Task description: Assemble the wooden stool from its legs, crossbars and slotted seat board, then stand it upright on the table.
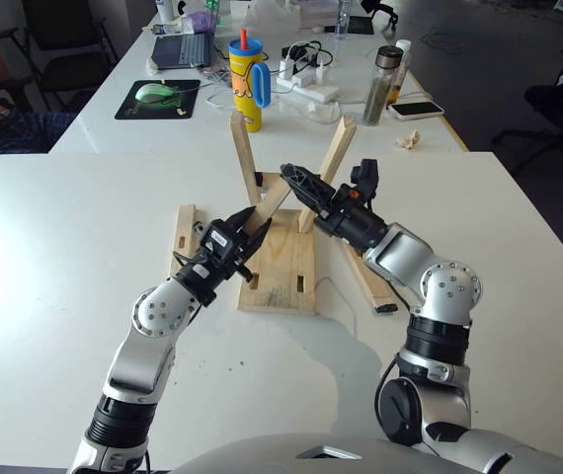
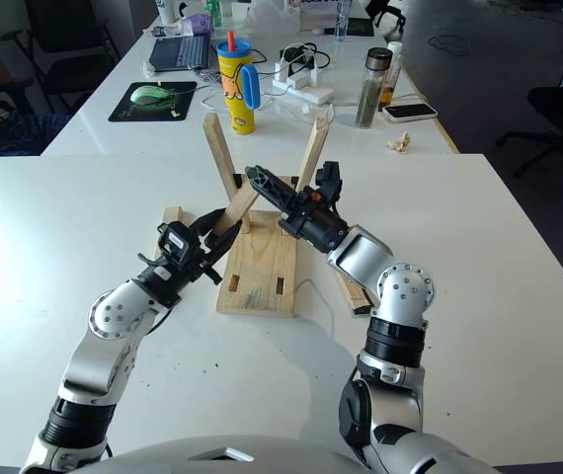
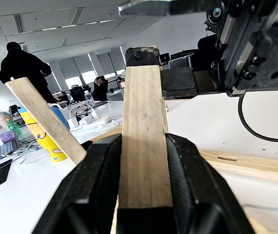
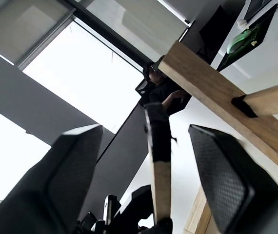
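Mid-assembly on white table [image 1: 64, 227]: left gripper [image 1: 250, 229] clenched on light wooden bar [image 1: 272, 204], which slants up over pale slotted wooden seat board [image 1: 286, 267] lying flat. Right gripper [image 1: 291, 180] spread wide, straddling bar's upper end without contact. Two slanted wooden legs [image 1: 245, 158] rise from board's far end. Risk: off-centre closing could twist bar in left grip or knock nearby leg loose.

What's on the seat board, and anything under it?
Two tilted legs rise from the seat board's far end; the left gripper holds a third stick above it. The underside, on the table, is hidden.
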`<state>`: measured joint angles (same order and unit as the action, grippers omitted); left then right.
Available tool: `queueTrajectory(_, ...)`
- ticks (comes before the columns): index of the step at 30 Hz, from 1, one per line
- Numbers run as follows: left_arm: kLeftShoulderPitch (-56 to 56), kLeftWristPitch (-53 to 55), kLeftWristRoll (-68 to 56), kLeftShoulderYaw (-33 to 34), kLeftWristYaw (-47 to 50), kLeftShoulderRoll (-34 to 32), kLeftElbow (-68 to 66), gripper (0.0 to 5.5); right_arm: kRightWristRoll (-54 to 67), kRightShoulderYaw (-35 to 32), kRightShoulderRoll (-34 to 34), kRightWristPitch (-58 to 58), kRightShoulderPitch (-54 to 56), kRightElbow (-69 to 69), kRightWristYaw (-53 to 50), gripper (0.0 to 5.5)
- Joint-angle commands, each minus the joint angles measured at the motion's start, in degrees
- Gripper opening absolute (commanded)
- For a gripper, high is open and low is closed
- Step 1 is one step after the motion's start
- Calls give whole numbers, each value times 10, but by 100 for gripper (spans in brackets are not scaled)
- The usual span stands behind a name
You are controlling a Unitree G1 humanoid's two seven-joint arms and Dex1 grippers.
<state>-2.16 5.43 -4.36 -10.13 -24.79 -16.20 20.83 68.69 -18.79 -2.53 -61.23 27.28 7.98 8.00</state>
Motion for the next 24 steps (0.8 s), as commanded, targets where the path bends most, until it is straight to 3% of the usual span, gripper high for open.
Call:
queueTrajectory(1, 8, 13, 5, -5, 6, 2, 19, 131, 19, 5, 0, 10, 9, -2, -19, 298)
queueTrajectory(16, 19, 34, 1, -10, 19, 9, 43, 131, 24, 30, 17, 25, -4, 1, -41, 67)
queueTrajectory(24, 8, 61, -28, -3, 20, 25, 44, 131, -11, 49, 36, 44, -9, -2, -39, 44)
